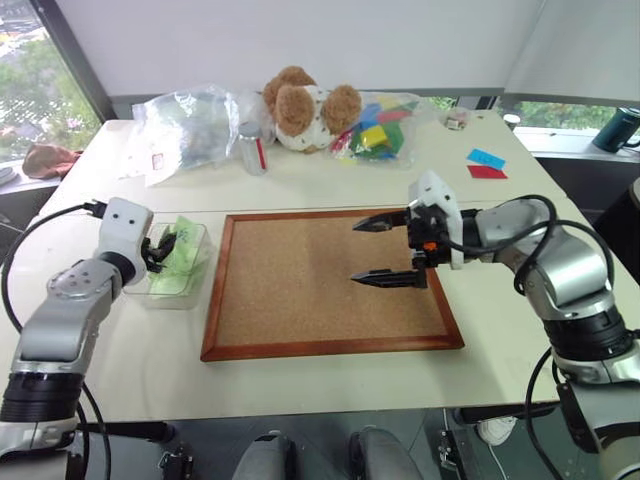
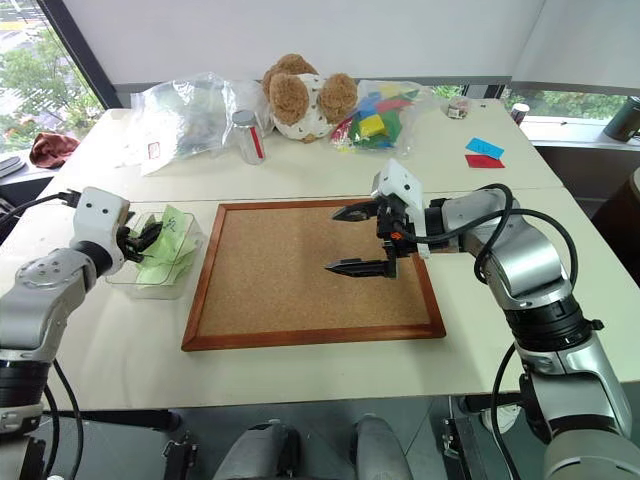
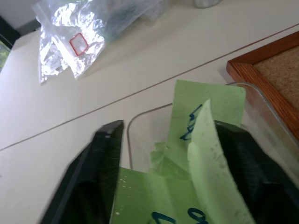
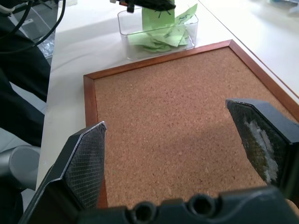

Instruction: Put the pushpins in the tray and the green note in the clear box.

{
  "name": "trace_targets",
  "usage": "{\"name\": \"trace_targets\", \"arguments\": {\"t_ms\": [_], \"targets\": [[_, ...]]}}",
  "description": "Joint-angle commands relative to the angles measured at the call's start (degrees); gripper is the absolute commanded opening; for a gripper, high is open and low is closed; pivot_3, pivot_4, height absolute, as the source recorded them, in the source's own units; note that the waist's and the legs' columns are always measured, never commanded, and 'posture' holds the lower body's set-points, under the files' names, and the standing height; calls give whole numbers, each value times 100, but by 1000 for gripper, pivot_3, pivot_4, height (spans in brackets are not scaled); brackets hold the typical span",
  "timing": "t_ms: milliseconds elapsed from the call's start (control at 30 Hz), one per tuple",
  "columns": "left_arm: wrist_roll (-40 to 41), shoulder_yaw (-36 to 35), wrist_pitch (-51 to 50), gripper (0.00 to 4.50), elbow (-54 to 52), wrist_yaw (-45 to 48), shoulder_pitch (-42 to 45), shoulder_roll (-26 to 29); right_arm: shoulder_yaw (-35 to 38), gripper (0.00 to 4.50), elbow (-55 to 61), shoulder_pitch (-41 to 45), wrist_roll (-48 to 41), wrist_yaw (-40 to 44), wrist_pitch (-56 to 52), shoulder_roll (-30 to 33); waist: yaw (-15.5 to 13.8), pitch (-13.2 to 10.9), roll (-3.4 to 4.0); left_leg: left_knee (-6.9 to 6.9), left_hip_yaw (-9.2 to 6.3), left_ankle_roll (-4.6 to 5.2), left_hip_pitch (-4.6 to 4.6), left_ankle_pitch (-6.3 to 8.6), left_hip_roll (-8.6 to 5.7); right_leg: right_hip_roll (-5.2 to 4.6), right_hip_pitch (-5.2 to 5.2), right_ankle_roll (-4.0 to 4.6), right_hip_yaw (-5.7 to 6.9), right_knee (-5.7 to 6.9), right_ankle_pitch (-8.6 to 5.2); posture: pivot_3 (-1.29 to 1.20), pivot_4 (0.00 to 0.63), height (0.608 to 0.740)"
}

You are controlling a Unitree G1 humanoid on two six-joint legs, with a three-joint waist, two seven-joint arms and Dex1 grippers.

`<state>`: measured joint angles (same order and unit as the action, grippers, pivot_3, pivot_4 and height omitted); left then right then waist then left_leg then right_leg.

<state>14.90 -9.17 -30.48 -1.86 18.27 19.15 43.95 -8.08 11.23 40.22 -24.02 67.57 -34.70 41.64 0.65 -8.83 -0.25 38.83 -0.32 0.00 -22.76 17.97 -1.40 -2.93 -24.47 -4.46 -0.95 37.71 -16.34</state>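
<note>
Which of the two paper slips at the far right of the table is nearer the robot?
The red slip; the blue slip lies just beyond it, touching or overlapping its far edge.

Spread right tool (image 4: pixel 177 154) above corkboard (image 4: pixel 177 107)

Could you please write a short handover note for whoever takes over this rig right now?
Left end effector: open, over the clear box, a green note standing between its fingers; whether it is fully released cannot be told.
Right end effector: open and empty, hovering over the corkboard.
Clear box: beside the corkboard's left edge, holding several pale green notes.
Done: the corkboard is bare, no notes or pins on it.
Left: I see no pushpins or tray, so check that part; then withdraw the left arm.
</note>
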Motion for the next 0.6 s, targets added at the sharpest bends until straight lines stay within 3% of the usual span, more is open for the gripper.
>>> {"name": "trace_targets", "arguments": {"t_ms": [33, 133, 233, 600], "targets": [[-326, -130, 391, 4439, -60, 123, 198, 226, 203, 4500, 217, -18, -108, -69, -7, 66, -2, 0, 0, 1, 0, 0, -1, 0, 0, 0, 0, 0, 0, 0, 0, 0, 150, 740], [-617, -131, 742, 4439, -48, 224, 278, 422, 202, 4500, 198, -36, -79, -103, 34, 68, -5, 0, 0, 2, 0, 1, -6, 1, 0, -1, -2, 0, 2, -1, 0, 0, 150, 740], [-421, -357, 690, 4439, -207, 378, 443, 431, 232, 4500, 143, -20, -72, -107, 61, 93, -3, 0, 0, 2, 0, 2, -8, 1, 0, -2, -5, 0, 2, -1, 0, 0, 150, 740], [1782, -673, -811, 4439, -1628, 2535, 340, 678, 592, 4500, 31, -201, -52, -38, 60, 659, 3, 0, 0, 13, -1, 2, -27, 1, 0, -2, -14, -1, 5, -2, 0, 0, 150, 740]]}}
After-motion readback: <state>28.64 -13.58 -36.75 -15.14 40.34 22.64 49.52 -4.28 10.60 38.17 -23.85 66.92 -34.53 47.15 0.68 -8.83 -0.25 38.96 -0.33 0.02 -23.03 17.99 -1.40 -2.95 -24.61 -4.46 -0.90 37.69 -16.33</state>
